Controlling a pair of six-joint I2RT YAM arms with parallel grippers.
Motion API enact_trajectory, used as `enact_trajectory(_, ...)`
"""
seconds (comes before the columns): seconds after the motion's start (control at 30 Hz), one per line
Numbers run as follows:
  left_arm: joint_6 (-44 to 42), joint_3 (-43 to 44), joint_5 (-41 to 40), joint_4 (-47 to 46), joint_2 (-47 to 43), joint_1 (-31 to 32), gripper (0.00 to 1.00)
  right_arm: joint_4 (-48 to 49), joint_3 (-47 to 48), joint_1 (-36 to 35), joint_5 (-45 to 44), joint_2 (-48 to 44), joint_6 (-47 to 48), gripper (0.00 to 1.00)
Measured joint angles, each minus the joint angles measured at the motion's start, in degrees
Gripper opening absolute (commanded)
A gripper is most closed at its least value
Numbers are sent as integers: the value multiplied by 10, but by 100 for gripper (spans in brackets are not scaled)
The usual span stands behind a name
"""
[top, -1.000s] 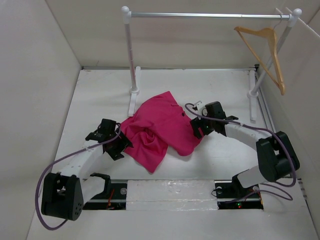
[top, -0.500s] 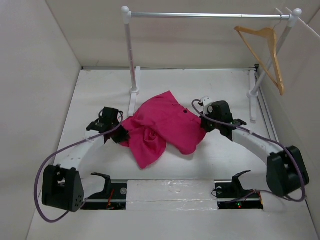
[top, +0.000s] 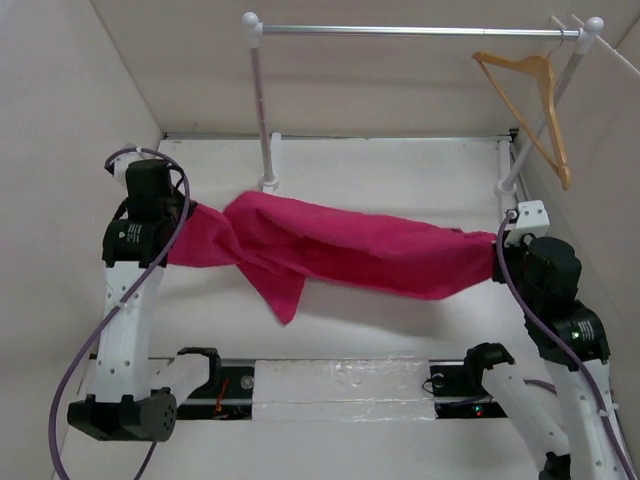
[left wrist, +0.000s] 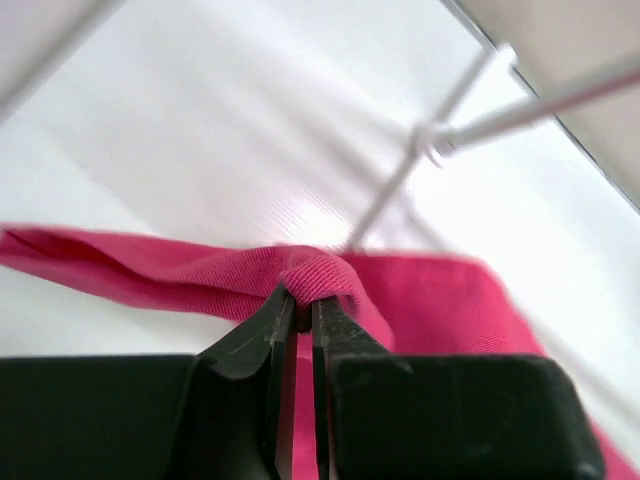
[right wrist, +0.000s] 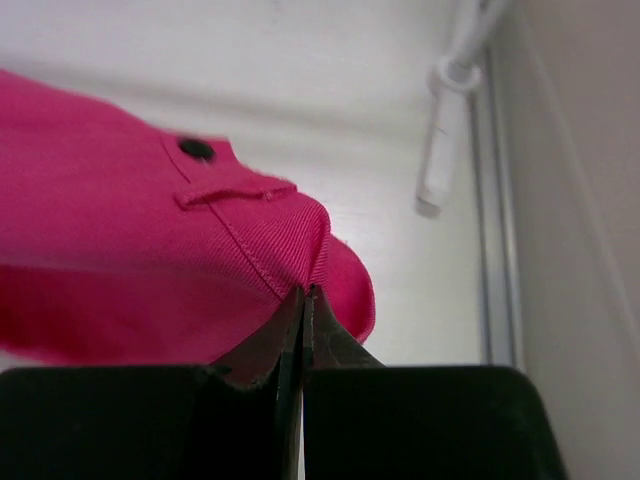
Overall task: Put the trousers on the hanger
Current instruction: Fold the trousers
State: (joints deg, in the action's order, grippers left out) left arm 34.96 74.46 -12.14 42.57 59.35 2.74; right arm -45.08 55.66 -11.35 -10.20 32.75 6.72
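Holding the trousers (top: 340, 245) stretched in the air between both hands, I now have them off the table (top: 400, 165), where a second ago they lay heaped. My left hand (left wrist: 300, 300) is pinching a fold of cloth at the left; my right hand (right wrist: 303, 292) is pinching the waist edge by the button (right wrist: 196, 149) at the right. The hanger (top: 530, 95) hangs on the rail (top: 410, 31), far right, well apart. Twisted and bunched like this, I judge the cloth not yet ready to carry to its crossbar.

The trousers (top: 360, 245) span the bench (top: 400, 170), left edge to right edge, before the rail (top: 400, 31); the hanger (top: 557, 125) hangs, seemingly from it, at the far right corner.
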Motion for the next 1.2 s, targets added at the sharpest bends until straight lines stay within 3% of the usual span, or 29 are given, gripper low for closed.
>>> enact_trajectory(0.1, -30, 34, -50, 12, 19, -6, 0, -58, 8, 7, -37, -18, -7, 0)
enact_trajectory(0.13, -34, 40, -56, 13, 30, -6, 25, -74, 8, 7, -45, -10, -8, 0)
enact_trajectory(0.2, -39, 41, -61, 16, 53, -6, 51, -94, 8, 7, -66, 18, -8, 0)
enact_trajectory(0.27, -40, 27, -60, 5, 78, -6, 47, -98, 8, 8, -93, 53, -7, 0)
enact_trajectory(0.3, -39, 16, -59, 4, 90, -6, 39, -98, 8, 11, -106, 67, -7, 0)
enact_trajectory(0.33, -38, 4, -59, 5, 98, -6, 17, -98, 8, 19, -118, 82, -7, 0)
enact_trajectory(0.37, -36, -5, -59, 8, 102, -6, 7, -98, 8, 28, -124, 92, -7, 0)
enact_trajectory(0.4, -36, -11, -63, 12, 103, -6, 0, -98, 8, 40, -128, 98, -6, 0)
enact_trajectory(0.43, -35, -15, -71, 15, 100, -6, 0, -98, 8, 52, -129, 100, -5, 0)
enact_trajectory(0.47, -36, -18, -83, 14, 93, -5, 9, -98, 7, 59, -127, 96, -3, 0)
enact_trajectory(0.5, -37, -22, -98, 12, 77, -6, 34, -96, 5, 66, -119, 89, -2, 0)
enact_trajectory(0.53, -38, -23, -102, 11, 72, -6, 34, -96, 2, 69, -108, 80, -1, 0)
enact_trajectory(0.57, -38, -24, -101, 9, 61, -6, 65, -96, -3, 68, -89, 74, -1, 0)
enact_trajectory(0.6, -45, -25, -98, 6, 52, -6, 70, -96, -7, 67, -72, 68, -1, 0)
enact_trajectory(0.77, -35, -92, -27, -53, 52, 10, 69, -85, -32, 63, -13, 56, 6, 0)
enact_trajectory(0.9, -23, -119, 28, -79, 153, 21, 68, -67, -33, 54, 10, 68, 22, 0)
enact_trajectory(1.1, -21, -12, 40, -94, 351, 21, 71, -29, -60, 39, 63, 78, 47, 0)
enact_trajectory(1.17, -26, 25, 24, -94, 391, 21, 67, -23, -65, 35, 78, 78, 51, 0)
enact_trajectory(1.2, -29, 35, 14, -96, 407, 21, 58, -17, -65, 34, 88, 77, 53, 0)
